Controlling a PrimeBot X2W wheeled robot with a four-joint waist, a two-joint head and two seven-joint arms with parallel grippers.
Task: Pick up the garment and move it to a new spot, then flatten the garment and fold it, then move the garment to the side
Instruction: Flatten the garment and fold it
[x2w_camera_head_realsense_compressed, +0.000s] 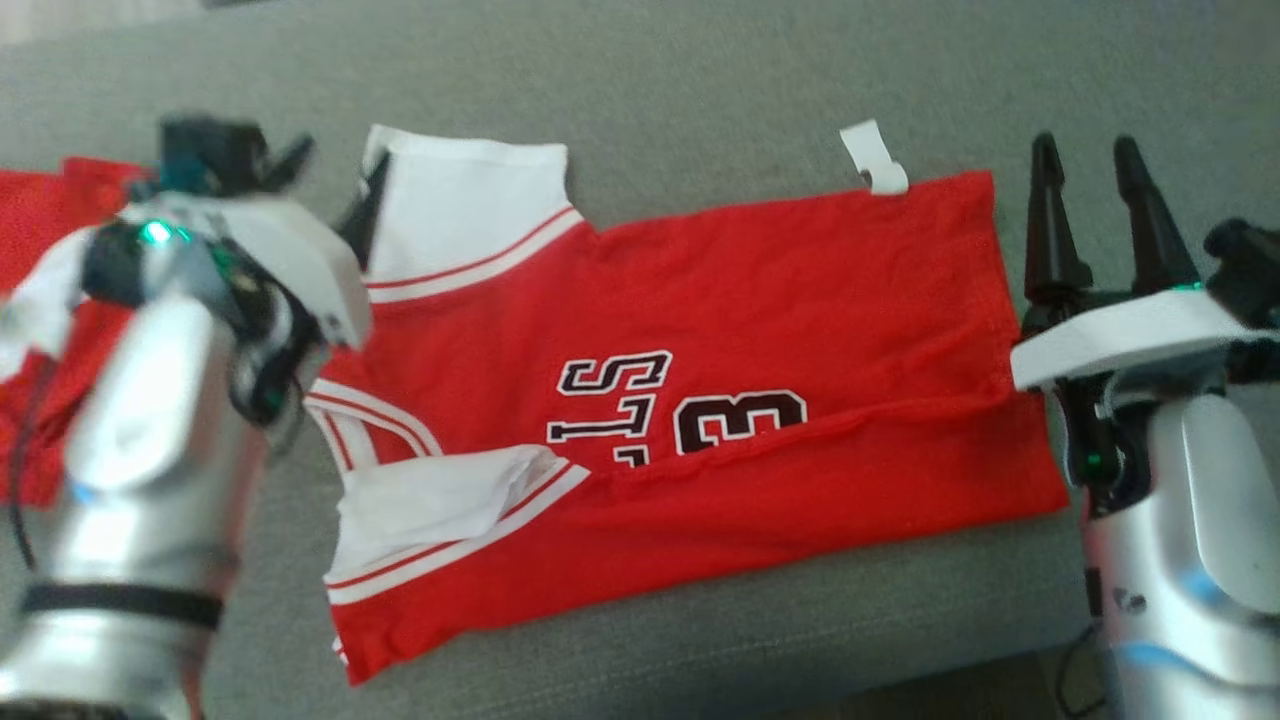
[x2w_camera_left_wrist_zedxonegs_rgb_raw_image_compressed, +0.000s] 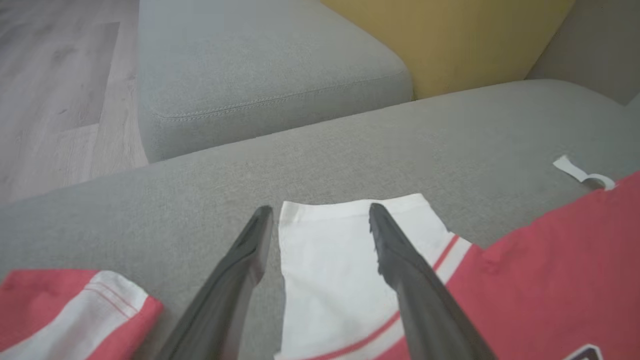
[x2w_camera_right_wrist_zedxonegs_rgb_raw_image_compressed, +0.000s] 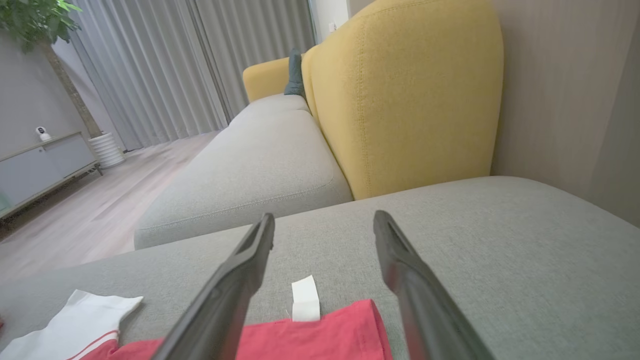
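— Where's the jersey (x2w_camera_head_realsense_compressed: 700, 350)?
— Flat on the grey sofa (x2w_camera_head_realsense_compressed: 700, 80), near edge folded over the print.
— Any writing?
— "3", partly hidden. The letters I can't read. A blank white tag (x2w_camera_head_realsense_compressed: 875, 158).
— Grippers?
— Both spread and empty: my left gripper (x2w_camera_left_wrist_zedxonegs_rgb_raw_image_compressed: 320, 215) over the white sleeve (x2w_camera_left_wrist_zedxonegs_rgb_raw_image_compressed: 340, 260), my right gripper (x2w_camera_head_realsense_compressed: 1088, 160) beside the jersey.

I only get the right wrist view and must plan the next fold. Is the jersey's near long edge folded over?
Observer: Yes. In the head view the jersey has its near edge folded up over part of the number.
Operator: Where is the left claw?
Observer: The left claw is open over the far white sleeve.
Operator: Anything else nearby?
Observer: A second red garment lies on the sofa, apart from the jersey, beyond that sleeve.
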